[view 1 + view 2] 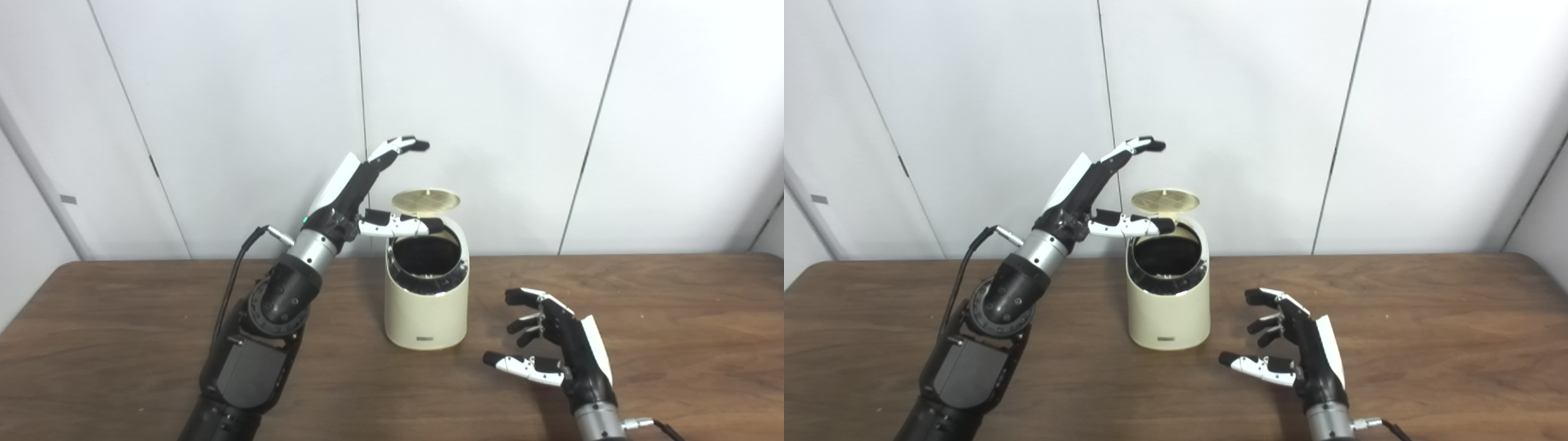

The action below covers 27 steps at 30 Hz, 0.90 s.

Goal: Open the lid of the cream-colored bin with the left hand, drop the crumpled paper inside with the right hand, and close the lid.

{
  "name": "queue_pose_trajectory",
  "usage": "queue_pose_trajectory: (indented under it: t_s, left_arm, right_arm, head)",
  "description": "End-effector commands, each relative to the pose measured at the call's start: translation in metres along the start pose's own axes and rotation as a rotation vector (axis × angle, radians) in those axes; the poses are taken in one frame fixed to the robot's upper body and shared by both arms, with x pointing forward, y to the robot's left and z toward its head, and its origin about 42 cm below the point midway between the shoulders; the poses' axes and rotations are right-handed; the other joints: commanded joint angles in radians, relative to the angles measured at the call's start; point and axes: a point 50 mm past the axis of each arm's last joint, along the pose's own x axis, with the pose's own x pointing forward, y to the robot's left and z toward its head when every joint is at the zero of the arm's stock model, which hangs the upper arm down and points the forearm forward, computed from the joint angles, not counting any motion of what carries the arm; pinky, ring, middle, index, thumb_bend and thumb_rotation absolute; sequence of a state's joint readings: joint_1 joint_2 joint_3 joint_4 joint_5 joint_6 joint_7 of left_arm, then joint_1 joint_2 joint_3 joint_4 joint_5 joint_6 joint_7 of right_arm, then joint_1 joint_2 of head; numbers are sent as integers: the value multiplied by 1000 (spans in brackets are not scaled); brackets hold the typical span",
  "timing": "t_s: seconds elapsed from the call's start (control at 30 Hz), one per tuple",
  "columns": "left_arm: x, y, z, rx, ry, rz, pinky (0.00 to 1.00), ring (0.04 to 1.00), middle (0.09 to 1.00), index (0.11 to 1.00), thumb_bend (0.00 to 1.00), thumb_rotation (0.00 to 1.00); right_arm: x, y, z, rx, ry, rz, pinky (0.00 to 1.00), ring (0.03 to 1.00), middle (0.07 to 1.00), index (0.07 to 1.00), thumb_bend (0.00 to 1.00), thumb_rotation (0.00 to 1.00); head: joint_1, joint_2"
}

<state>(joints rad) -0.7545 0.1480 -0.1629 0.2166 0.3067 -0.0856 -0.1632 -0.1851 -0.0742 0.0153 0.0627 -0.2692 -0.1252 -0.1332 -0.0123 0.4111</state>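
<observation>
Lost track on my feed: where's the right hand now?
In both views the right hand sits low at the right, open and empty, just off the table, right of the bin.

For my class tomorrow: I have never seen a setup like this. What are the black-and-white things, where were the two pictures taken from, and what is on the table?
Both pictures come from two cameras side by side on a humanoid robot's head, so they show one scene. The black-and-white things are its hands. The left robot hand is raised beside the cream bin, thumb over the rim; the lid stands open. The right robot hand hovers open over the wooden table, holding nothing. No crumpled paper is visible.
</observation>
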Motion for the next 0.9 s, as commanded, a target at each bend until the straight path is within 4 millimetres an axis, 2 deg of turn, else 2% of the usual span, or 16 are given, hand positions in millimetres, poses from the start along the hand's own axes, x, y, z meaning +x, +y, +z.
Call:
queue_pose_trajectory:
  t_s: [0.0,0.1,0.3,0.7,0.87]
  left_arm:
    - [12,16,18,39,-87,28,947,951,880,829,938,296]
    - [10,16,18,56,-92,18,894,904,845,794,920,280]
    - [7,15,17,123,-80,13,791,876,829,776,918,288]
    - [3,11,13,149,-38,-19,900,961,826,764,916,272]
    - [1,8,11,167,-21,-36,901,978,829,761,912,286]
  right_arm:
    - [10,1,17,16,-72,-12,400,533,708,679,781,2]
    - [10,1,18,18,-76,-15,407,539,704,677,784,7]
    - [11,1,19,18,-78,-17,391,539,712,675,780,18]
    - [13,2,21,24,-77,-21,399,548,712,680,782,26]
    - [13,2,22,22,-82,-20,397,548,710,679,781,32]
  head:
    - [-2,1]
    - [-4,4]
    - [-7,5]
    - [-10,6]
    - [-13,8]
